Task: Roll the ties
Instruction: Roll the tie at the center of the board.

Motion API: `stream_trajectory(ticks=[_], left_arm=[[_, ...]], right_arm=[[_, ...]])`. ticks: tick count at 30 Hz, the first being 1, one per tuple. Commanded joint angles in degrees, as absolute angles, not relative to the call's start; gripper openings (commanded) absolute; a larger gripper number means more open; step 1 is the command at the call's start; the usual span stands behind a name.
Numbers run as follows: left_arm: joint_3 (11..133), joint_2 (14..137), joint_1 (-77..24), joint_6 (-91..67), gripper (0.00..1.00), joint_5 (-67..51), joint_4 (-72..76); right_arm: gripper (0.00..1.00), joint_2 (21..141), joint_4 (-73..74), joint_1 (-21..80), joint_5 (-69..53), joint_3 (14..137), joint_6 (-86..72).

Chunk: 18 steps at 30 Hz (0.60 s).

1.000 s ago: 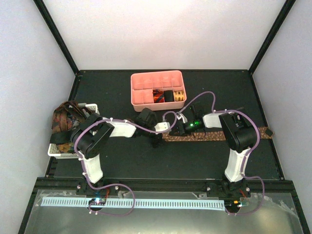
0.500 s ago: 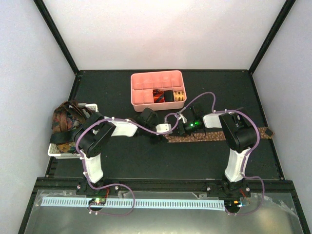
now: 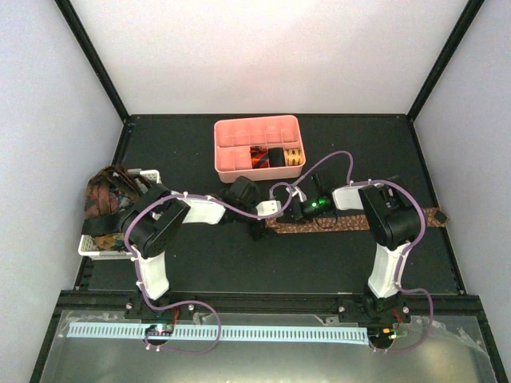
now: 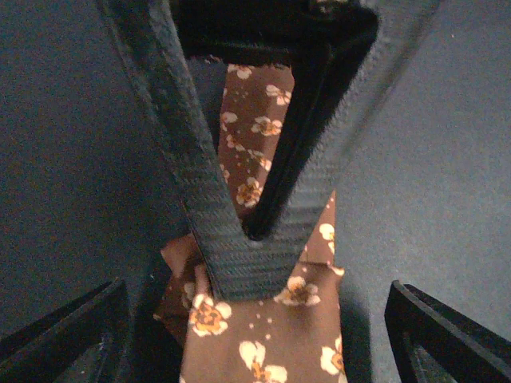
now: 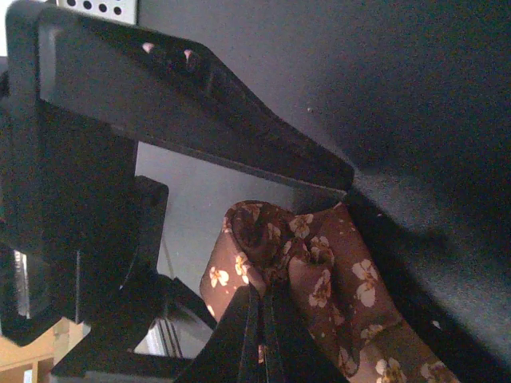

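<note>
Right claw (image 4: 252,259) pinched tight on brown flowered tie (image 4: 267,355); left claw (image 4: 255,331) wide open either side, empty.

Setting: robotics lab test cell. Black bench (image 3: 200,263) closed in on three sides by plain white panels (image 3: 263,56) held in black frame posts (image 3: 93,60); left arm (image 3: 152,271) and right arm (image 3: 389,267) bolted side by side to a black rail (image 3: 263,302) at the near edge. Purple cables (image 3: 339,154) run loose along both arms; a white slotted strip (image 3: 263,333) lies on bare sheet metal (image 3: 96,361) in front of the rail.
</note>
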State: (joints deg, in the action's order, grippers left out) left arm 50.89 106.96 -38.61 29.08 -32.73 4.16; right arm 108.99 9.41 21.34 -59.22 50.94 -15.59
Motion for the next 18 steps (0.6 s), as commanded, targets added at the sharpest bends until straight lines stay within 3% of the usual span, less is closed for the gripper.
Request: stream_trajectory(ticks=[1, 7, 14, 18], left_arm=[[51.26, 108.39, -39.56, 28.15, 0.95, -32.68, 8.45], [52.63, 108.82, -40.7, 32.64, 0.65, -33.45, 1.37], [52.19, 108.33, -40.74, 34.08, 0.45, -32.95, -0.52], [52.61, 108.57, -40.69, 34.45, 0.41, -32.2, -1.18]], right_arm=[[0.02, 107.27, 8.04, 21.14, -60.81, 50.31, -16.49], [0.02, 106.87, 8.03, 21.25, -61.48, 50.67, -16.97], [0.02, 105.06, 9.22, 21.18, -62.83, 50.66, -16.89], [0.02, 105.08, 12.88, 21.14, -62.78, 51.62, -14.3]])
